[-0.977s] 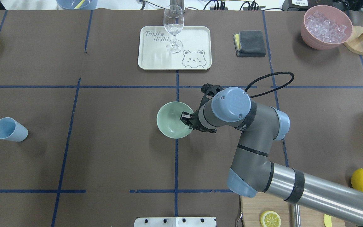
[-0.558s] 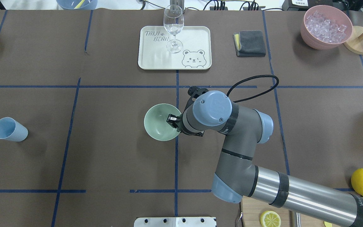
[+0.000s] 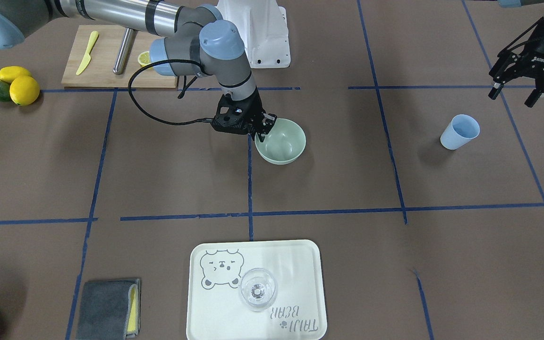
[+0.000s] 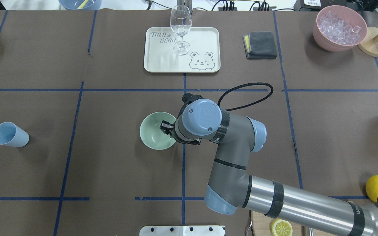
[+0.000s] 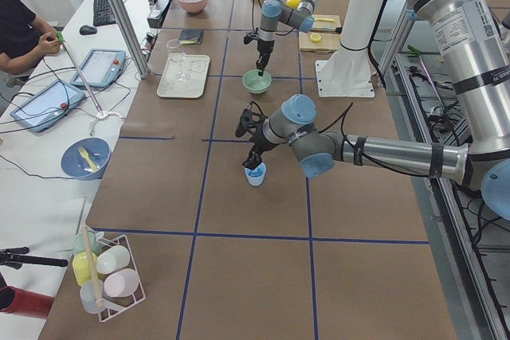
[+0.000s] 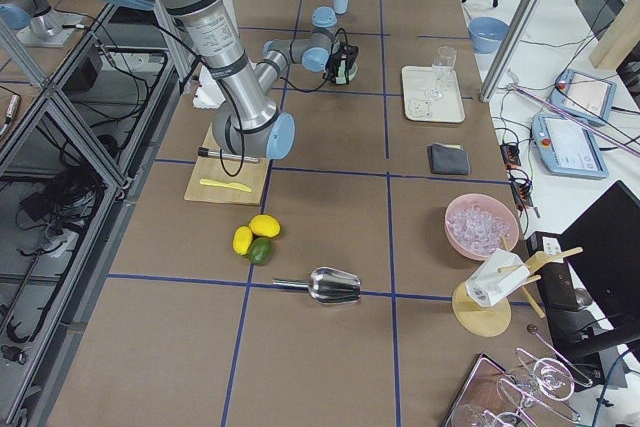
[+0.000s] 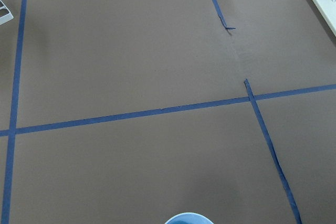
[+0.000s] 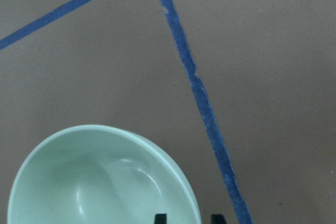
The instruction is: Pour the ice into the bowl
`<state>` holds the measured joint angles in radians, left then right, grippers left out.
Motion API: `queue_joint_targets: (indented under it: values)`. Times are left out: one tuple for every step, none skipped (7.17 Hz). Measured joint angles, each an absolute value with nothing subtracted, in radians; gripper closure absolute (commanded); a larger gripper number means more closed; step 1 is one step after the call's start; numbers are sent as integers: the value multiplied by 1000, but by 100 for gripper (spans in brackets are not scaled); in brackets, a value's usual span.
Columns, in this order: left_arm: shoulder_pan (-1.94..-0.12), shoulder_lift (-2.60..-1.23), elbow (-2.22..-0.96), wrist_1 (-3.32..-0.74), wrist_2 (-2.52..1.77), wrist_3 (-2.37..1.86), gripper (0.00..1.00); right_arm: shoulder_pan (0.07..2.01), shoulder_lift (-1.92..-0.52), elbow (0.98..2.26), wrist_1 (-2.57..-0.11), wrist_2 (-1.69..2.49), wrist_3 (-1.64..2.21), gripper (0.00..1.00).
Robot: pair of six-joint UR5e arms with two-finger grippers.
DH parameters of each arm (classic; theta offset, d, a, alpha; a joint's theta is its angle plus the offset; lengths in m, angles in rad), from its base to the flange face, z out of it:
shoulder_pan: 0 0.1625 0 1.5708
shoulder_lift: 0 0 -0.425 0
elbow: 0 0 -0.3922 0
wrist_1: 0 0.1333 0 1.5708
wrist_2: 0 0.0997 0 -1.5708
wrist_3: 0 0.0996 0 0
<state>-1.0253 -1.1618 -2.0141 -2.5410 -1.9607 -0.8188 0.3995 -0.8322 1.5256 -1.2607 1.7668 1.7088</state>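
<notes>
Presently the round pale mint-green plastic bowl (image 4: 152,137) is being released at its rim by the right gripper (image 4: 165,126), one finger inside, one outside. Clear ice cubes (image 4: 339,25) are heaped close together in a pink bowl (image 4: 323,42). The left gripper (image 3: 513,95) is held spread open above a pale blue cup (image 3: 460,132).

Robotics laboratory: brown tabletop (image 5: 239,276) gridded with blue tape (image 4: 67,141); aluminium frame post (image 5: 119,13) and operator tablets (image 5: 100,77) at left.
</notes>
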Motion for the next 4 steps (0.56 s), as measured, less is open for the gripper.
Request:
queue_joint_targets:
  values:
    - [-976, -1151, -2031, -2541, -1904, -867, 0, 403, -829, 1536, -1270, 1768, 1709, 0]
    - [-926, -1126, -2060, -2541, -1843, -908, 0, 420, -830, 1573, -1303, 1782, 1705, 0]
    - [-896, -1092, -2099, -2542, -1805, -928, 2, 459, -840, 1635, -1359, 1826, 1697, 0]
    - [-876, -1072, -2129, -2545, -1779, -938, 13, 512, -871, 1710, -1405, 1887, 1681, 0]
